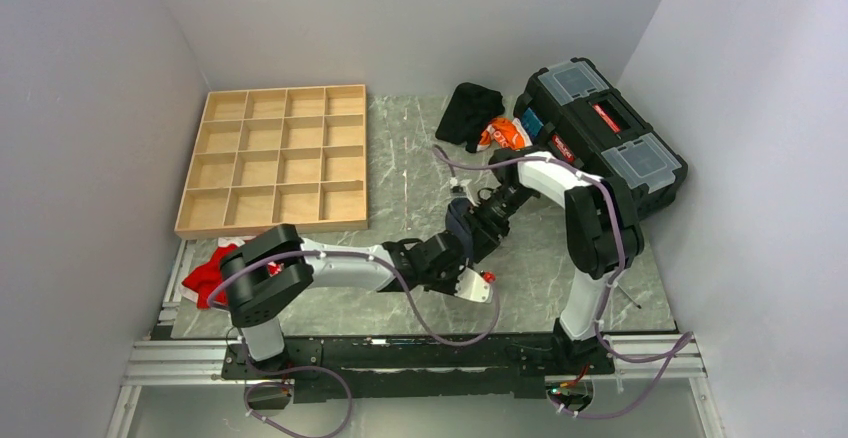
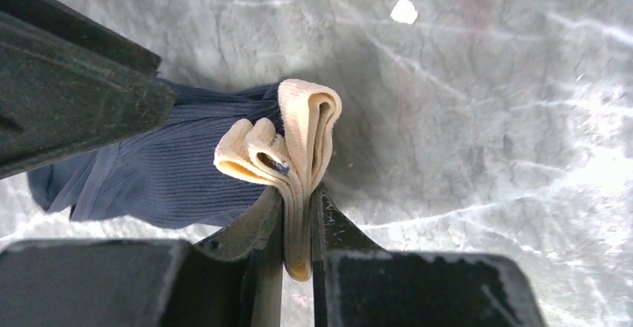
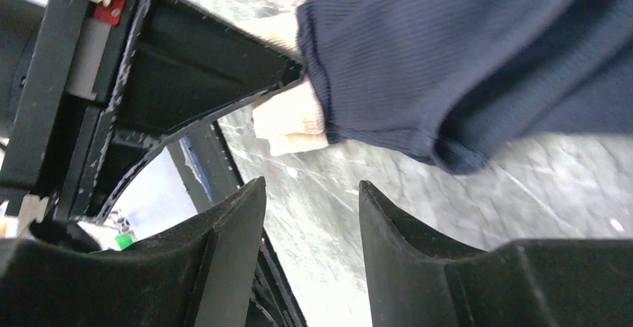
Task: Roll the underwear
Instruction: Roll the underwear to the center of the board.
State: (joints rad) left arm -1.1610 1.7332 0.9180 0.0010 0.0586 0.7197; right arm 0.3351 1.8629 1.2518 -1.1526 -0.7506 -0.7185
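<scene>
Left wrist view has the left gripper (image 2: 298, 207) pinched tight on the folded pale waistband (image 2: 306, 118) of the underwear (image 2: 160, 178). The garment lies bunched on the marble tabletop (image 2: 485, 118), mid-table between the two arms. The right gripper (image 3: 312, 222) hovers just beside the navy cloth with its fingers spread and nothing between them. To roll well, I reckon the pinch should catch every band layer and turn as an axis. The free pincer can steady the loose body so it winds evenly rather than twisting. Room looks fair, with bare marble around the garment. The wooden tray (image 1: 270, 158) and black toolbox (image 1: 600, 128) stand well apart. The two crowded wrists are the tight spot.
</scene>
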